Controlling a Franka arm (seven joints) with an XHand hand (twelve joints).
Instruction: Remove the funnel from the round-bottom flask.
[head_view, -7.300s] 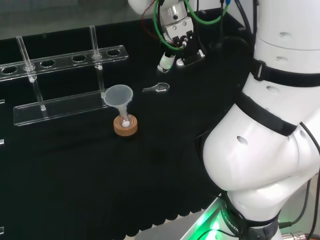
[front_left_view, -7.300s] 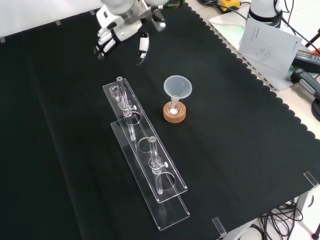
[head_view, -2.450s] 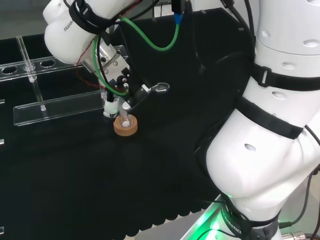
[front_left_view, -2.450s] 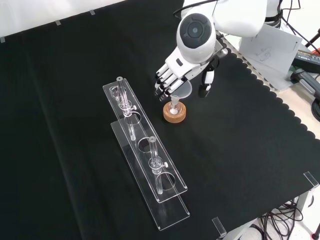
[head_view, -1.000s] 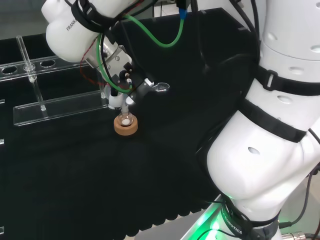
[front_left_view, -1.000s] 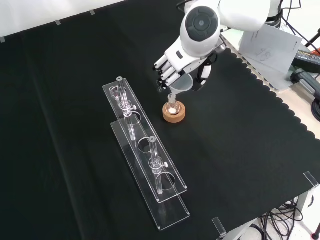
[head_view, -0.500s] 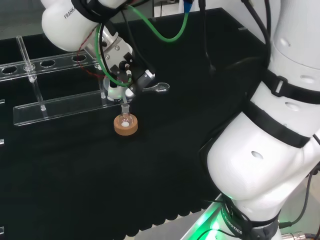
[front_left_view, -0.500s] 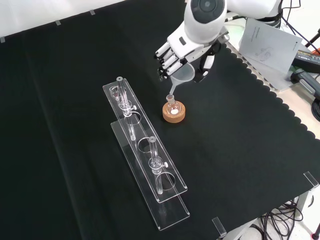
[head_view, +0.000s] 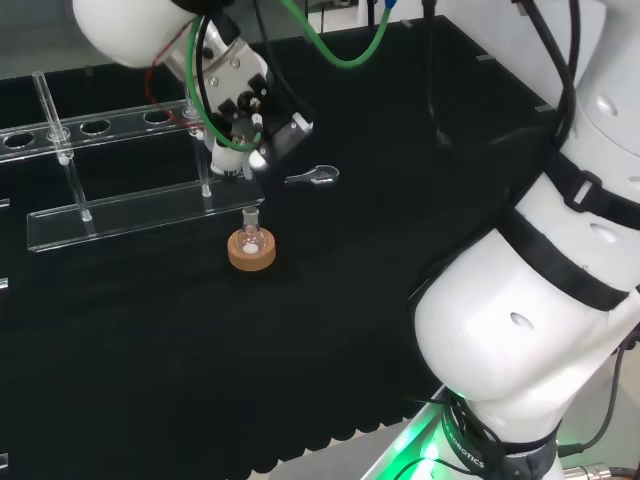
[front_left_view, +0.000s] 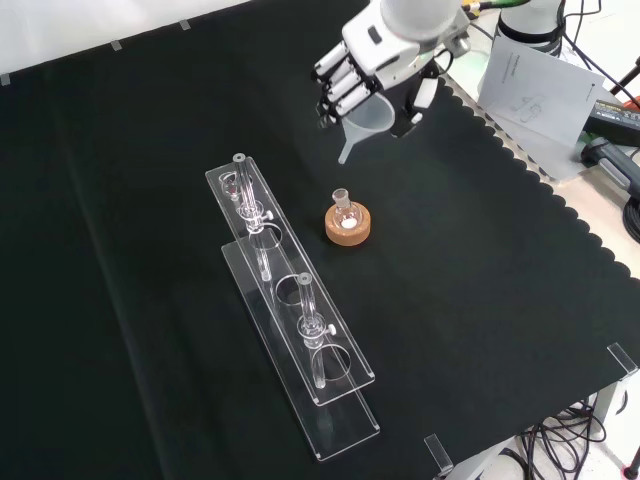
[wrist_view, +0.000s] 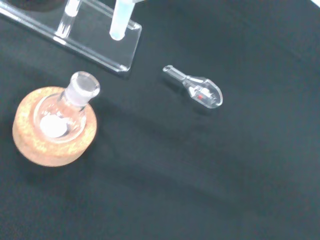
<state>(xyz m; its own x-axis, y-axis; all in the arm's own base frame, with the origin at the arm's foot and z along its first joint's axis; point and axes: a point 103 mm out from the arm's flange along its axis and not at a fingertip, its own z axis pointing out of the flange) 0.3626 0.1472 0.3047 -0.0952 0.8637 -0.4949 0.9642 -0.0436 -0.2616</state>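
above the flask (front_left_view: 343, 207), clear of its rim, the hand's (front_left_view: 372, 57) fingers (front_left_view: 338, 88) grasp the funnel (front_left_view: 367, 121)

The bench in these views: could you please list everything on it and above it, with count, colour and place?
funnel: one, clear, held above the cloth, stem free of the flask
round-bottom flask: one, clear, white matter inside, neck open
cork ring: one, tan, under the flask
rack: one, clear, left of the flask in the front view
scoop: one, clear, lying on the cloth near the flask
papers: white, beyond the cloth's edge
cloth: one, black
hand: black and white, curled round the funnel
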